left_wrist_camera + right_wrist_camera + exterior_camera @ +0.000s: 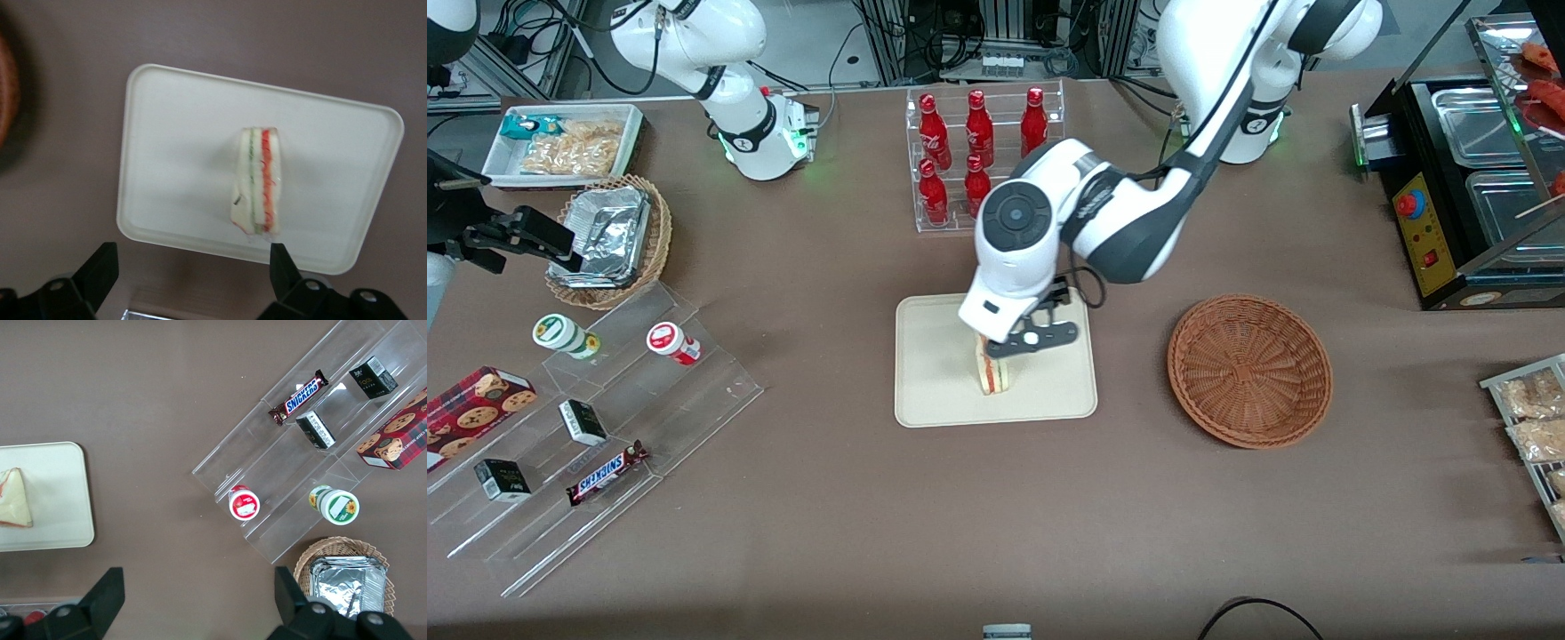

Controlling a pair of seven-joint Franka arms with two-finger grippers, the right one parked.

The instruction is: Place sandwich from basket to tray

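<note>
Sitting on the cream tray, the sandwich is delivered, basket empty, gripper above it with fingers spread apart — only the retreat looks left

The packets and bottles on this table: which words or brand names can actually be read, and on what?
"SNICKERS": on the candy bar lying on the clear stepped stand.
Red bottles, cookie box, small dark boxes, round-lidded cups: print too small to read.
Gripper, sandwich, tray: no text.

sandwich on tray, gripper spread above
</note>
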